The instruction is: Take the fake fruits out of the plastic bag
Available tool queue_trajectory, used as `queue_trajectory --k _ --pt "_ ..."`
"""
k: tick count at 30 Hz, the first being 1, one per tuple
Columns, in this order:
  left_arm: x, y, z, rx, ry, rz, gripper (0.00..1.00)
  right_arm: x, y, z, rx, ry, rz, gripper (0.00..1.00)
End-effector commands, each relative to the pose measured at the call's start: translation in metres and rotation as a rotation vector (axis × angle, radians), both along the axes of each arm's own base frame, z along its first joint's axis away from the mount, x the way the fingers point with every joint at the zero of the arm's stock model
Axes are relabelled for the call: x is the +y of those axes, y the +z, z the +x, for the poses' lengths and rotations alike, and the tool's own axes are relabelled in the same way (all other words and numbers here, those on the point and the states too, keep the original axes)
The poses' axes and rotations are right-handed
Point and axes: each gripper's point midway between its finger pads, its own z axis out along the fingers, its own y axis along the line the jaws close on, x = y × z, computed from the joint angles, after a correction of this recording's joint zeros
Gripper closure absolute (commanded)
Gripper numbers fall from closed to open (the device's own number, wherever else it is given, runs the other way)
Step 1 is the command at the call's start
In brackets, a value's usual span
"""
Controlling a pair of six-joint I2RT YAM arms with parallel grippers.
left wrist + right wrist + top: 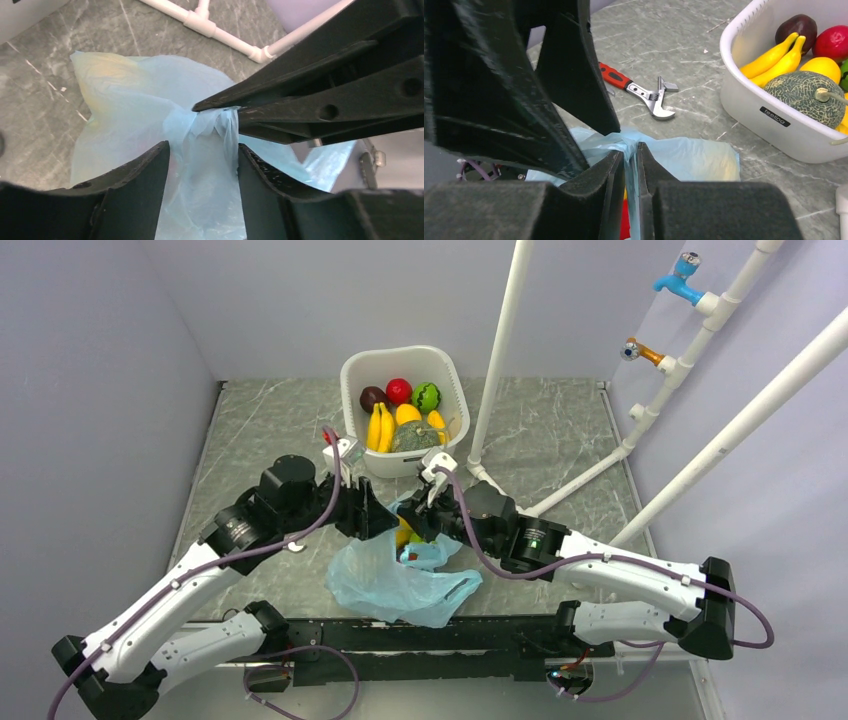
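Note:
The light-blue plastic bag lies crumpled on the table between my arms. My right gripper is shut on a bunched fold at the bag's top; this also shows in the left wrist view. My left gripper is open, and its fingers straddle the same fold just below the right gripper's pinch. Both grippers meet over the bag in the top view. A yellow fruit and something red show through the bag's mouth.
A white basket at the back holds bananas, a red apple, a green fruit, a maroon ball and a grey-green melon. A red-handled wrench lies left of the basket. White pipes stand at the right.

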Motion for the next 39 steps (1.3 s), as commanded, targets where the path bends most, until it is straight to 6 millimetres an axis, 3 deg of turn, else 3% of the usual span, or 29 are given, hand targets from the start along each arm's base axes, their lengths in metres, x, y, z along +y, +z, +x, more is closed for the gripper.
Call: queue_trajectory --k 1,4,5,10,17,19,25,28,32,36,38,39 --pt "-0.004 -0.019 0.011 0.01 0.019 0.046 0.53 -0.001 0.03 -0.007 0.028 0.015 0.091 0.8" --pt "-0.001 -0.028 0.015 0.01 0.037 0.083 0.85 -0.008 0.024 -0.008 0.09 -0.017 0.053 0.72" --pt "0.0 -0.029 0.014 0.005 0.034 0.086 0.89 -0.012 0.02 -0.01 0.116 -0.028 0.027 0.66" --pt "0.004 -0.023 0.007 -0.035 0.009 0.062 0.96 -0.041 -0.002 -0.025 0.24 -0.08 -0.056 0.34" --pt "0.006 -0.022 -0.002 -0.053 0.0 0.011 1.0 -0.093 -0.023 -0.031 0.246 -0.282 -0.213 0.12" --pt "0.007 -0.02 -0.003 -0.054 0.001 0.005 1.0 -0.097 -0.032 -0.029 0.248 -0.318 -0.257 0.1" --pt "0.006 -0.017 -0.003 -0.046 0.003 0.0 1.0 -0.064 -0.031 -0.047 0.261 -0.205 -0.196 0.07" --pt "0.006 -0.019 -0.003 -0.04 0.007 -0.001 1.0 -0.055 -0.041 -0.05 0.309 -0.227 -0.198 0.06" --pt "0.008 -0.017 -0.002 -0.047 0.022 0.002 1.0 -0.08 -0.071 -0.039 0.339 -0.451 -0.206 0.06" --pt "0.015 -0.017 -0.001 -0.059 0.048 0.016 1.0 -0.101 -0.104 -0.038 0.348 -0.522 -0.22 0.05" --pt "0.019 -0.017 -0.002 -0.067 0.06 0.019 1.0 -0.108 -0.116 -0.038 0.356 -0.546 -0.225 0.11" --pt "0.023 -0.019 0.001 -0.071 0.086 0.029 1.0 -0.11 -0.119 -0.038 0.362 -0.554 -0.217 0.19"
